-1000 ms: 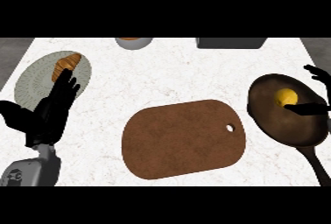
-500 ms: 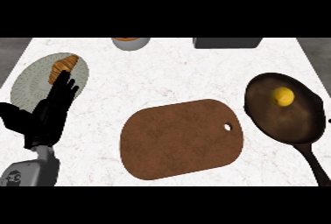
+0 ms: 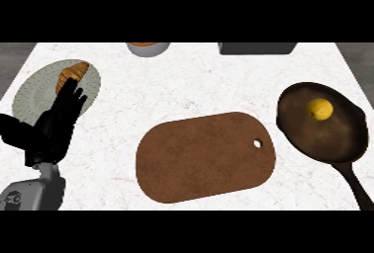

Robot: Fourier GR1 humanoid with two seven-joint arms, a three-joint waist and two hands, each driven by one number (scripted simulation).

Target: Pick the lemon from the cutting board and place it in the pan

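The yellow lemon lies inside the dark pan at the right of the counter, towards the pan's far side. A brown cutting board with a small hole near its right end sits in the middle with nothing on it. My left hand rests open at the left, fingers pointing up over the edge of a plate. My right hand shows nowhere in the head view.
A grey-green plate at the far left carries a croissant. A round bowl and a dark grey box stand at the counter's back edge. The pan's handle runs to the lower right.
My right hand, spread open over the pan a second ago, has withdrawn out of view. The lemon stays in the pan. The left hand has not moved.
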